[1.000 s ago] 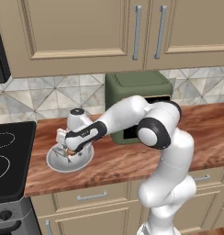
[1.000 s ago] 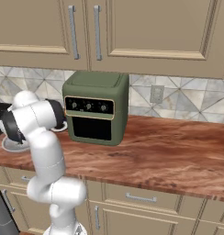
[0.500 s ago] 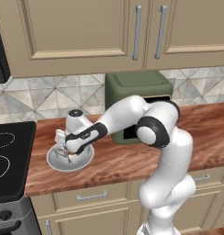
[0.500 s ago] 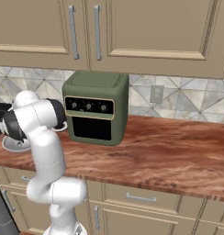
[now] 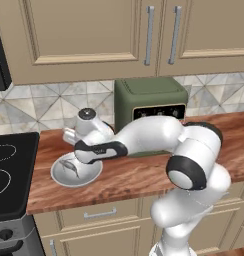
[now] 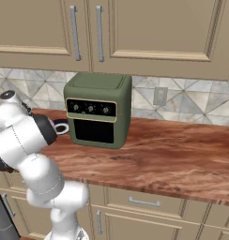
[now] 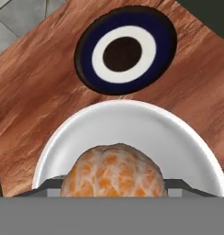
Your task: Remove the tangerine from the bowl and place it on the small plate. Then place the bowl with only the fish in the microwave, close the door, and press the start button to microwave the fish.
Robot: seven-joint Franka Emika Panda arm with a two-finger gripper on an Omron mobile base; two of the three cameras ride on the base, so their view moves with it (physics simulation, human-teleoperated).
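Here, in the left base view, the white arm reaches to the left of centre and its gripper (image 5: 74, 149) sits low over the bowl (image 5: 75, 171), at mid-left on the wooden counter (image 5: 129, 175); the silvery fish (image 5: 70, 166) lies inside

In the right base view the olive-green countertop oven (image 6: 98, 116) stands at centre, and a sliver of the small plate (image 6: 61, 127) shows just left of it, behind the arm

In the hand view the tangerine (image 7: 113, 172) fills the bottom centre, pinched between the two dark fingertips (image 7: 48, 185), above the bowl's white rim; the navy plate lies at upper centre, just beyond the bowl

This looks like the first step, with the fruit gripped and already lifted. Next it likely needs a short carry over to the plate
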